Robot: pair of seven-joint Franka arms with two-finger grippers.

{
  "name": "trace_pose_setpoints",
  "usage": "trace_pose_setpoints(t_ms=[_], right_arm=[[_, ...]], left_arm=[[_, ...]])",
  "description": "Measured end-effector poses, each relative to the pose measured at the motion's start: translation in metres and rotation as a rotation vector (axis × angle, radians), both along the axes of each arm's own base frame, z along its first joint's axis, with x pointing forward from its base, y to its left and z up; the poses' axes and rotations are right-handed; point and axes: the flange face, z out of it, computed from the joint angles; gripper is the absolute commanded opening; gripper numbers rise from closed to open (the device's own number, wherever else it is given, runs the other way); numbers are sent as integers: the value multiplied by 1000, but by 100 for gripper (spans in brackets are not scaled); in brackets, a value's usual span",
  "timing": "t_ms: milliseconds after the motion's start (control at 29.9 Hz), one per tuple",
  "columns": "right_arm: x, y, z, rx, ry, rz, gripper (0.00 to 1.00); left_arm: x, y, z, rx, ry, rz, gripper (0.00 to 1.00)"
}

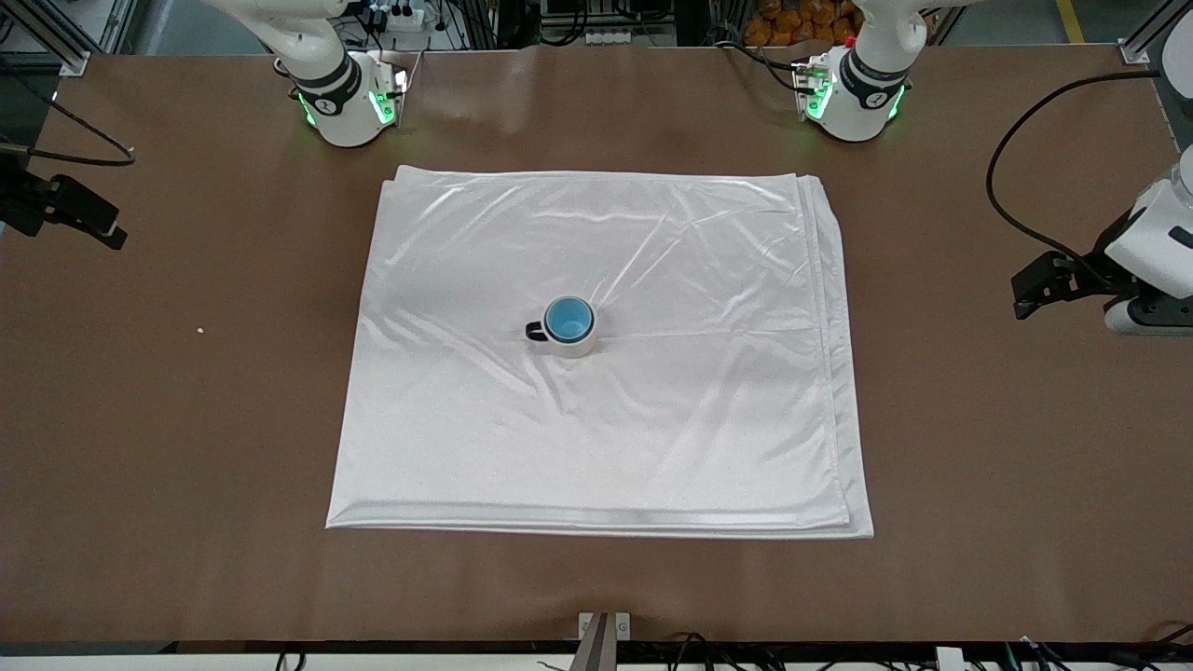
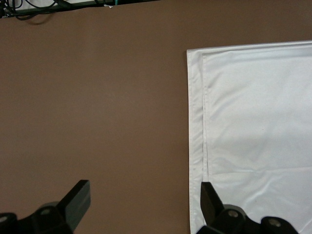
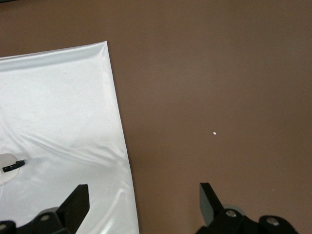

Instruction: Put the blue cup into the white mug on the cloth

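The table (image 1: 168,447) carries the cloth (image 1: 652,438), spread flat with light wrinkles and folded edges showing toward the left arm's end. Near the cloth's middle stands the mug (image 1: 570,346), upright, its black handle turned toward the right arm's end. The cup sits inside the mug, its bright blue interior filling the mouth, rim about level with the mug's rim.

So, judged from how things lie, the placing is done and nothing appears left (unless the arms have yet to park).

The left gripper (image 2: 145,195) hangs over bare table at the cloth's edge, fingers spread wide and empty. The right gripper (image 3: 144,197) is over the cloth's edge at the other end, likewise released and holding nothing. A tiny white speck (image 3: 215,133) lies on the table there.
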Motion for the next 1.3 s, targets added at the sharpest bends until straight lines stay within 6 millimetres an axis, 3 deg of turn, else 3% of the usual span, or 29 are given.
trace_pose_setpoints(t_ms=[1302], right_arm=[[0,-2,0,0,0,-3,100]], left_arm=[[-2,-8,5,-39,-7,-11,100]])
